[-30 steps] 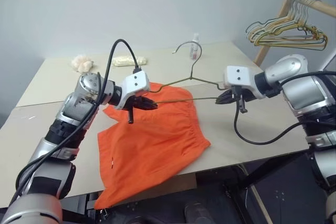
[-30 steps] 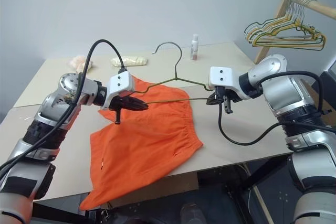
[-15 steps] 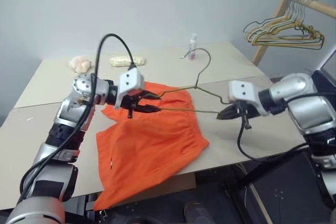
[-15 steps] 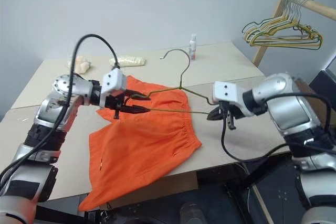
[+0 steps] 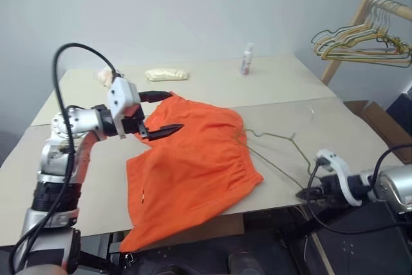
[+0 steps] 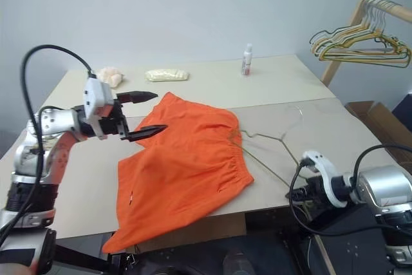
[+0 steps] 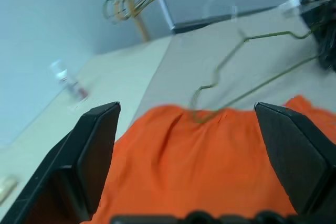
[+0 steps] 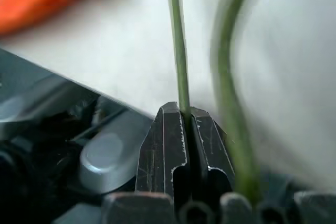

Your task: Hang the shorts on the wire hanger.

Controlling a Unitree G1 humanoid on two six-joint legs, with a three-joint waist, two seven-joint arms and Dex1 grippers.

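The orange shorts [image 5: 193,165] lie spread flat on the table [image 5: 212,88], one leg hanging over the front edge. The thin wire hanger [image 5: 270,135] lies on the table to their right, its left end touching the gathered waistband. My left gripper [image 5: 177,110] hovers open above the far left corner of the shorts, fingers [image 7: 92,156] wide apart with nothing between them. At the table's front right edge my right gripper [image 5: 302,192] is shut on the hanger's wire [image 8: 180,77].
A small bottle [image 5: 246,59], a pale yellow packet [image 5: 166,75] and a white crumpled lump [image 5: 105,75] sit along the back of the table. A wooden rack with a bunch of hangers [image 5: 360,40] stands at the far right, above a cardboard box [image 5: 380,120].
My left gripper opened, let go of the hanger and drew back to the left. My right gripper carried the hanger down to the front right edge, so it now lies on the table.
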